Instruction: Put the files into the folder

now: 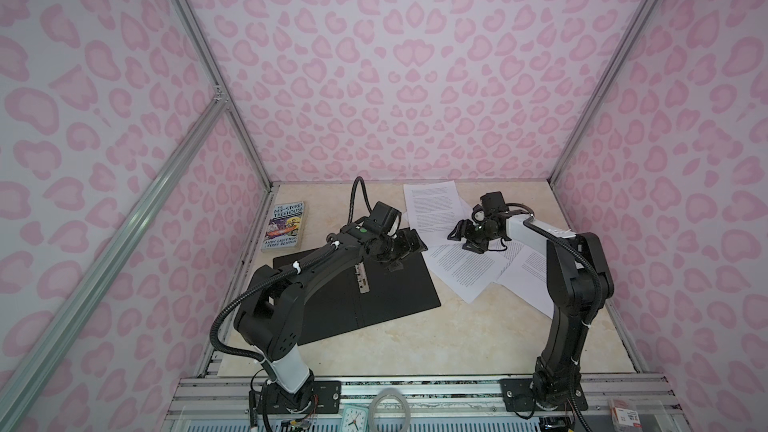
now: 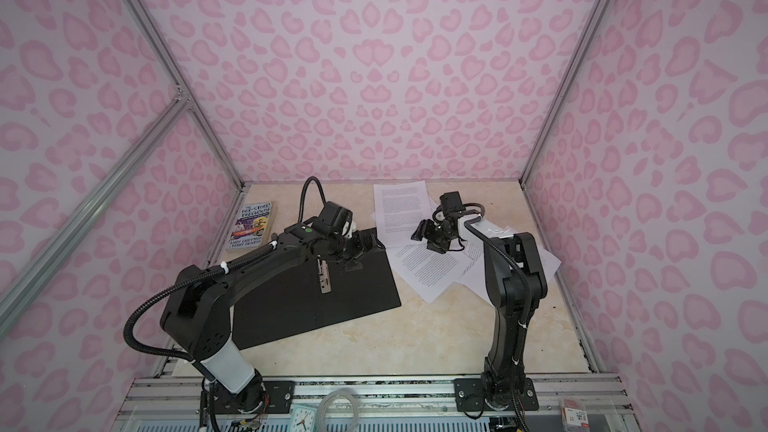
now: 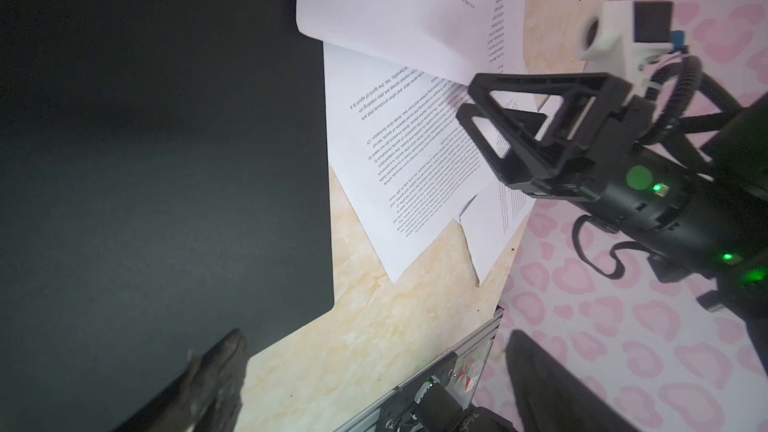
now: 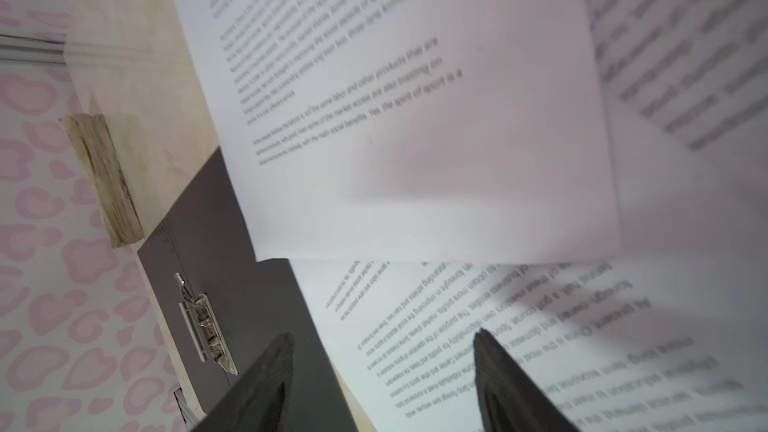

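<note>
The folder (image 1: 395, 292) (image 2: 353, 297) lies open and flat on the table, black inside up, with its metal clip strip (image 1: 360, 280) (image 4: 203, 326) along the fold. The files (image 1: 432, 205) (image 2: 399, 205), several white printed sheets, are spread overlapping to its right and behind it. One sheet (image 4: 415, 118) overlaps the folder's (image 4: 249, 284) far corner. My left gripper (image 1: 411, 243) (image 2: 368, 241) (image 3: 376, 334) hovers open over that far right corner, holding nothing. My right gripper (image 1: 459, 238) (image 2: 424, 238) (image 4: 383, 334) is open just above the sheets by the folder's (image 3: 166, 160) edge, with nothing between its fingers.
A colourful Treehouse paperback (image 1: 284, 226) (image 2: 251, 226) lies at the back left beside the folder. Pink patterned walls close in three sides. On the front rail sit a small clock (image 1: 355, 417) and a clear ring (image 1: 388, 407). Bare marble tabletop (image 1: 457, 338) lies in front.
</note>
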`<action>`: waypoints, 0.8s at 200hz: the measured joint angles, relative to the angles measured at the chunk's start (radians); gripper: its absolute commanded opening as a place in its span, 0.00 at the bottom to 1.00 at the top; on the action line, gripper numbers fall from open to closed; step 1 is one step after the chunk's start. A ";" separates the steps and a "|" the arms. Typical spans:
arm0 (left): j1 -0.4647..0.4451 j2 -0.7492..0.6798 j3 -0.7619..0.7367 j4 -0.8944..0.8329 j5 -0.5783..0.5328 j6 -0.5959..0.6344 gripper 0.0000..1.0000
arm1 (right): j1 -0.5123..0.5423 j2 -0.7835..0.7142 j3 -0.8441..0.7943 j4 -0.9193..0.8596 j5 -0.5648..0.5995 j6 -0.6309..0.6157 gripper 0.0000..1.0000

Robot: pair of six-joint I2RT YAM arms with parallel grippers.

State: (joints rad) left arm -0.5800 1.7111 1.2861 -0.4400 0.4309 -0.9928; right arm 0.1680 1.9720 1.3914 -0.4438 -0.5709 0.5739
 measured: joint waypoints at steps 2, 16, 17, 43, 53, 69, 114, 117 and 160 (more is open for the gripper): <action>0.001 0.001 0.002 0.000 0.002 0.002 0.98 | -0.004 0.002 0.011 -0.006 0.004 -0.003 0.71; 0.004 0.003 0.012 0.002 0.018 0.019 0.98 | -0.027 0.044 0.113 -0.046 0.017 -0.020 0.71; 0.004 0.003 0.012 0.002 0.019 0.019 0.98 | -0.029 0.050 0.126 -0.049 0.019 -0.023 0.71; 0.017 0.000 0.006 0.000 0.042 0.037 0.98 | -0.048 0.180 0.339 -0.131 0.040 -0.079 0.71; 0.024 -0.010 -0.002 -0.002 0.047 0.045 0.98 | -0.054 0.222 0.399 -0.159 0.043 -0.102 0.70; 0.030 -0.029 -0.009 -0.009 0.056 0.056 0.98 | -0.065 0.274 0.474 -0.208 0.046 -0.142 0.70; 0.045 -0.057 -0.041 -0.019 0.078 0.089 0.97 | -0.078 0.377 0.596 -0.266 0.036 -0.229 0.68; 0.047 -0.058 -0.043 -0.021 0.079 0.093 0.98 | -0.078 0.384 0.601 -0.269 0.032 -0.232 0.68; 0.069 -0.082 -0.065 -0.037 0.093 0.107 0.97 | -0.069 0.433 0.619 -0.299 -0.021 -0.277 0.67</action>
State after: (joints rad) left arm -0.5106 1.6287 1.2213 -0.4774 0.5236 -0.8856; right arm 0.0994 2.4046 2.0106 -0.7425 -0.5915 0.2974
